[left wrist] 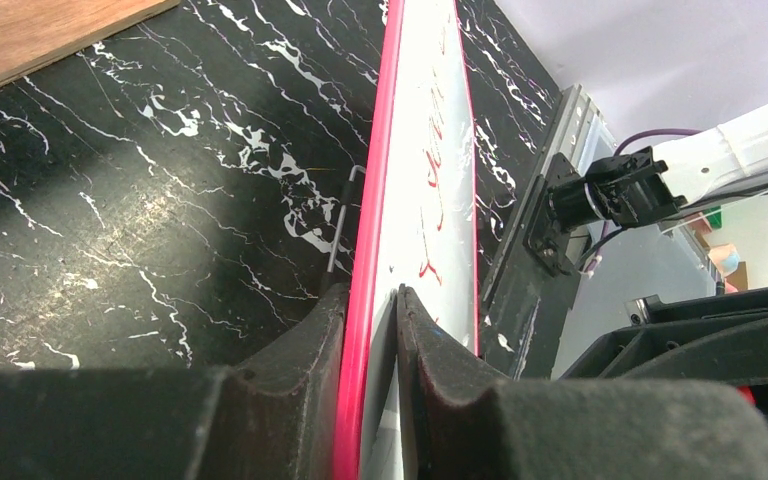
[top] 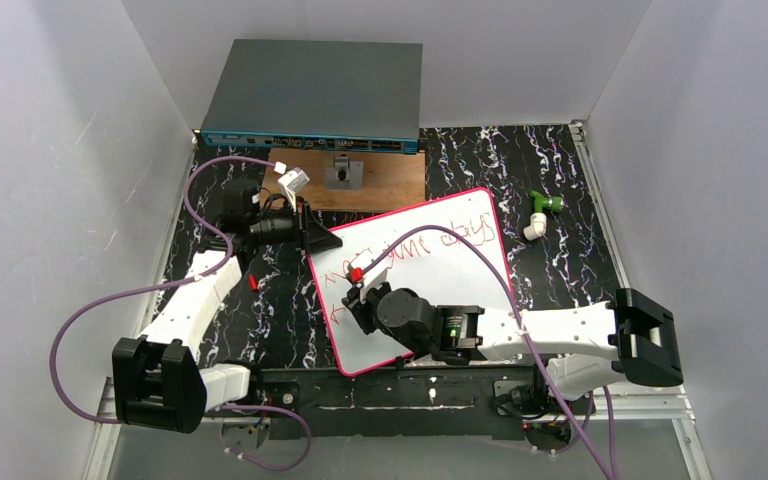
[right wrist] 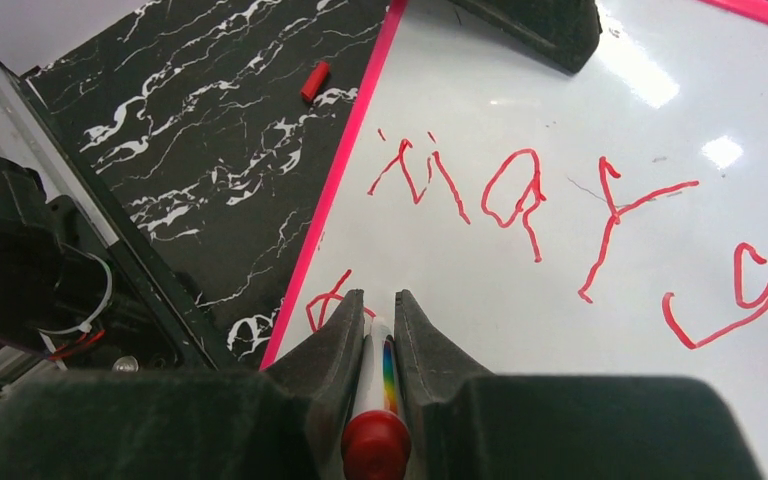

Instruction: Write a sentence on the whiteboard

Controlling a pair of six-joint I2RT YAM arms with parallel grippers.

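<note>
The whiteboard (top: 430,292), white with a pink-red rim, lies tilted on the black marbled table. My left gripper (top: 315,238) is shut on its far-left corner; in the left wrist view the jaws (left wrist: 372,292) pinch the pink rim (left wrist: 375,180). My right gripper (top: 360,295) is shut on a white marker with a rainbow stripe and red end (right wrist: 378,385), tip down on the board's lower left. The sentence (right wrist: 520,190) runs in red wobbly letters across the board (right wrist: 560,110), with a fresh red mark (right wrist: 322,300) beside the fingertips (right wrist: 378,300).
A red marker cap (right wrist: 314,81) lies on the table left of the board. Behind it are a brown wooden board (top: 390,180) and a grey box with a blue front (top: 312,95). A green and white fitting (top: 539,212) sits at the right. Purple cables loop over both arms.
</note>
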